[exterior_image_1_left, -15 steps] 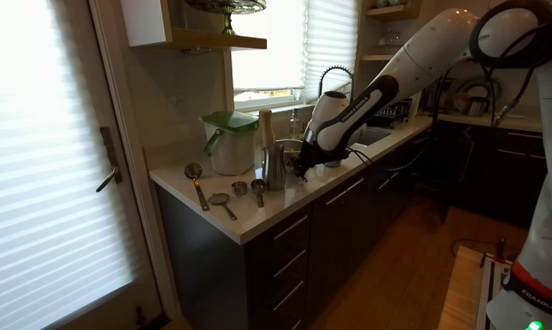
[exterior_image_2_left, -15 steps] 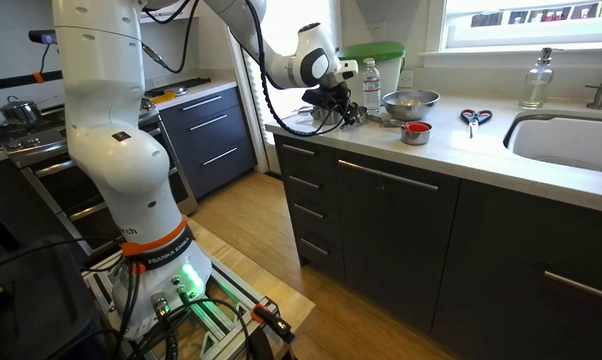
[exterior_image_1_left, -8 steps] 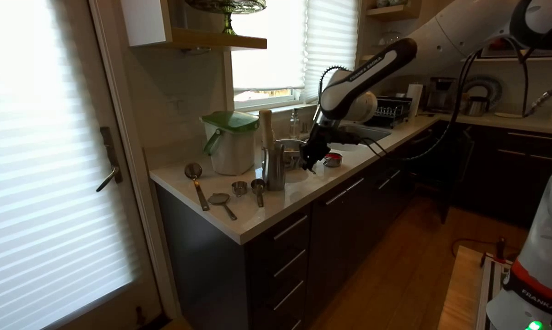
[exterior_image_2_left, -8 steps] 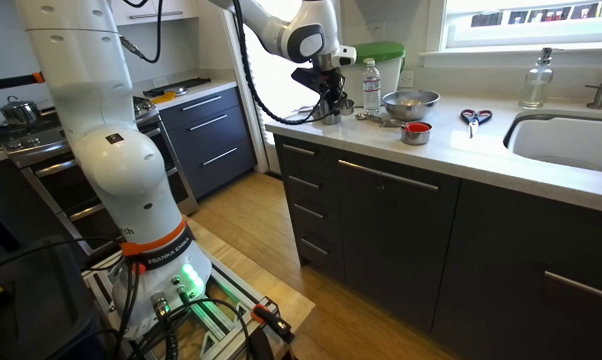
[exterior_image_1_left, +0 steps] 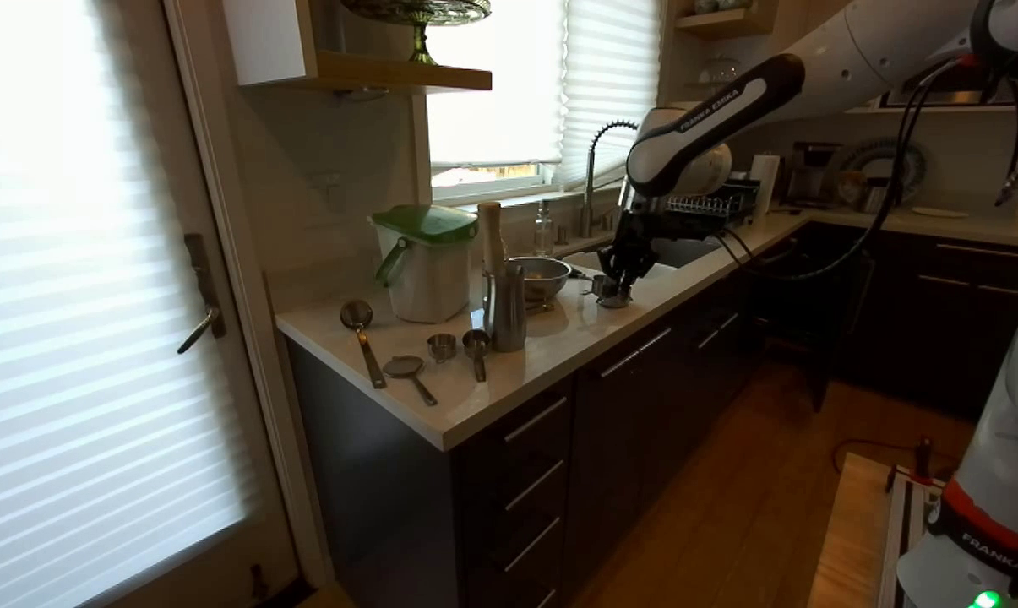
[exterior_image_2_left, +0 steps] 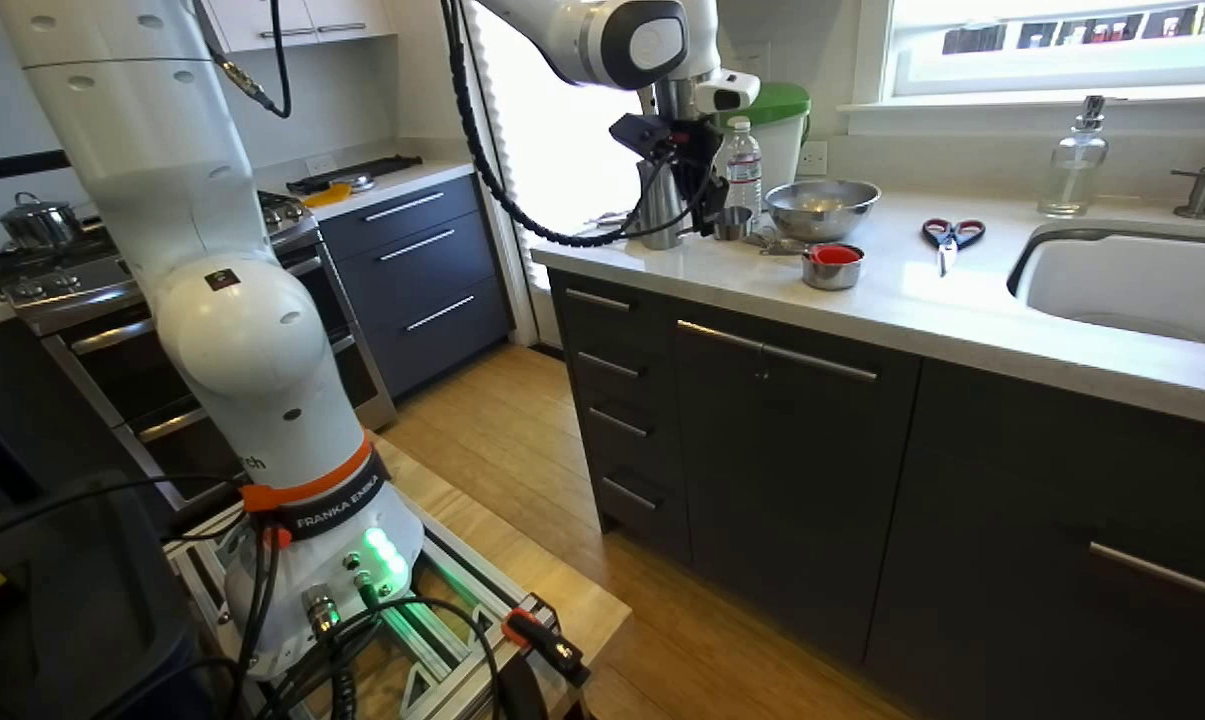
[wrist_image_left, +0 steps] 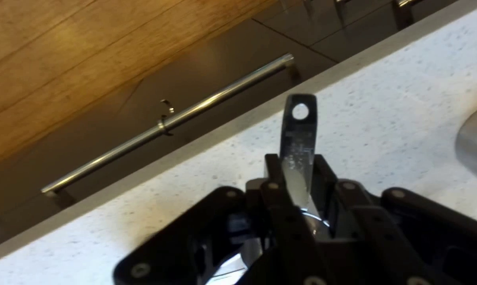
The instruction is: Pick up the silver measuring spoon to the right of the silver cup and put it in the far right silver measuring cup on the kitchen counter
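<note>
My gripper [wrist_image_left: 297, 164] is shut on the handle of the silver measuring spoon [wrist_image_left: 299, 136]; its holed handle end sticks out past the fingertips. The round bowl of the spoon also shows beside the gripper in both exterior views [exterior_image_1_left: 599, 287] [exterior_image_2_left: 733, 224]. My gripper [exterior_image_2_left: 704, 222] holds it above the off-white kitchen counter [exterior_image_2_left: 912, 290]. The far right silver measuring cup [exterior_image_2_left: 830, 273] is low and round, has red inside and stands upright near the front edge. In an exterior view, the gripper [exterior_image_1_left: 621, 283] overlaps this cup [exterior_image_1_left: 614, 301] and hides most of it.
A steel bowl [exterior_image_2_left: 822, 212] stands behind the cup, with scissors [exterior_image_2_left: 952, 242] to its right. A tall steel cylinder [exterior_image_1_left: 507, 314], a water bottle [exterior_image_2_left: 744, 175] and a green-lidded bin [exterior_image_1_left: 428, 266] stand nearby. A small cup [exterior_image_1_left: 442, 347] and a ladle [exterior_image_1_left: 357, 317] lie toward the counter's end.
My gripper has moved from beside the tall cylinder toward the sink, carrying the spoon. It now overlaps the far right cup in an exterior view. The hand has turned more upright.
</note>
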### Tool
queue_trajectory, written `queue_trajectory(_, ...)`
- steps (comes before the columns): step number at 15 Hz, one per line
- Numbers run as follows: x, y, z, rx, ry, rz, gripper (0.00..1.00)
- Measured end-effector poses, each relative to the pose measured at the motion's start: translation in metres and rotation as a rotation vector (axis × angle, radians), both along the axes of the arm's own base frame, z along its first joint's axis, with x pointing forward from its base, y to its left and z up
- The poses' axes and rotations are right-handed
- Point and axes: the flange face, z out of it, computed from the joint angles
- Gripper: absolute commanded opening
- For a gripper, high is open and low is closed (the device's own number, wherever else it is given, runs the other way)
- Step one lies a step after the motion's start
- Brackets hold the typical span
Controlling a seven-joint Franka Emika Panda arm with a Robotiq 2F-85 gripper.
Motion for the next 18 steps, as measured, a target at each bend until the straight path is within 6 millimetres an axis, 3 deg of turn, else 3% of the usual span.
queue_trajectory(3, 0.0, -0.021, 0.003, -0.045, 0.015, -0.129, 0.06)
queue_trajectory(4, 0.001, -0.026, 0.004, -0.051, 0.022, -0.169, 0.22)
queue_trajectory(9, 0.01, -0.034, 0.008, -0.053, 0.021, -0.246, 0.22)
queue_trajectory(10, 0.011, -0.034, 0.008, -0.053, 0.021, -0.247, 0.06)
queue_trajectory(14, 0.012, -0.036, 0.008, -0.051, 0.018, -0.267, 0.06)
queue_trajectory(18, 0.015, -0.051, 0.007, -0.042, 0.017, -0.35, 0.06)
